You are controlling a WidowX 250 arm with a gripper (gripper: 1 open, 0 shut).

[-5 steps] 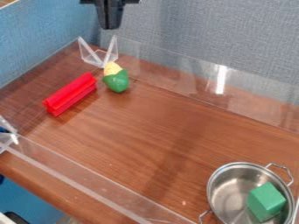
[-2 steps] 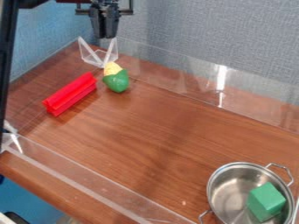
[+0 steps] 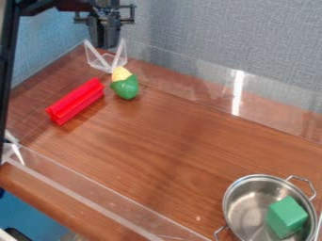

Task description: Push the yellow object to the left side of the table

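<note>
The toy (image 3: 123, 84) is yellow above, green below. A green cube (image 3: 287, 217) sits in the pot (image 3: 247, 200). The fingers (image 3: 111, 40) look nearly closed, empty.

One yellow object (image 3: 122, 83), one red block (image 3: 77, 101), one green cube (image 3: 287, 218), one pot (image 3: 250, 200)

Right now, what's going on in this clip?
A single robot arm has its claw hanging near the far left corner of the wooden table, above and just behind the yellow object, not touching it. The toy sits beside a red block. A green cube lies in a metal pot at the near right. The push hasn't started.
</note>
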